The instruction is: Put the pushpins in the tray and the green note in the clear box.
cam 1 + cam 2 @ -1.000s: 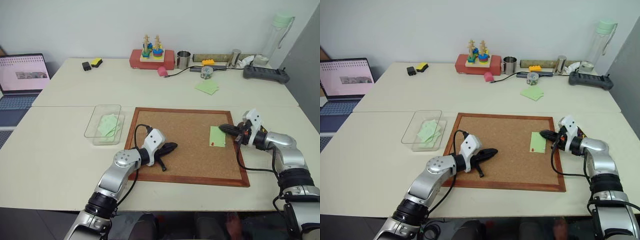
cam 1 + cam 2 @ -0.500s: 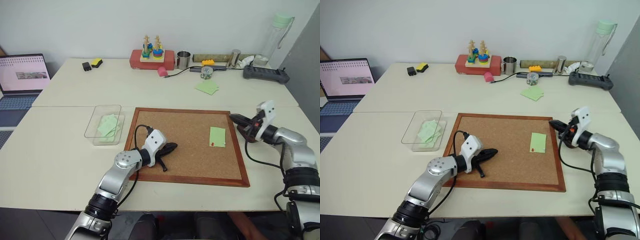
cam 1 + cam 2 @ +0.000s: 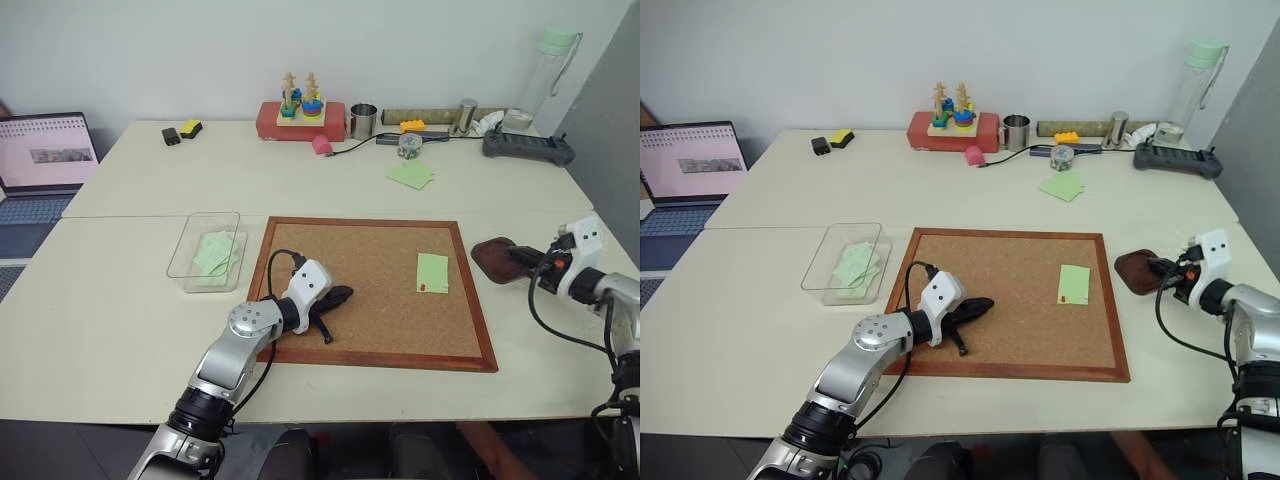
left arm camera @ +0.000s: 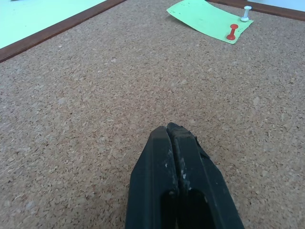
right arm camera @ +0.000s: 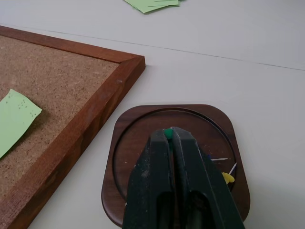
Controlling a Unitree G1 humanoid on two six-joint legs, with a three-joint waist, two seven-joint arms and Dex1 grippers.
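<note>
The green note (image 3: pixel 432 272) lies flat on the right part of the cork board (image 3: pixel 370 330), with a red pushpin (image 4: pixel 231 32) and a white pushpin (image 4: pixel 246 13) at its lower end. Just off the board's right edge stands the dark brown tray (image 3: pixel 490 262). My right gripper (image 5: pixel 167 133) hovers over the tray, shut on a green pushpin (image 5: pixel 167 131). A yellow pushpin (image 5: pixel 228 177) lies in the tray. My left gripper (image 3: pixel 343 295) rests shut on the board's left part, holding nothing. The clear box (image 3: pixel 178 250) sits left of the board with green sheets inside.
A loose pile of green sheets (image 3: pixel 413 174) lies behind the board. Along the far edge stand a red box with stacking toys (image 3: pixel 300 118), a metal cup (image 3: pixel 363 120), a power strip (image 3: pixel 525 148) and a bottle (image 3: pixel 548 65). A laptop (image 3: pixel 45 150) is at far left.
My right gripper has swung to the right, from the note's edge off the board to above the tray. The left arm has stayed put.
</note>
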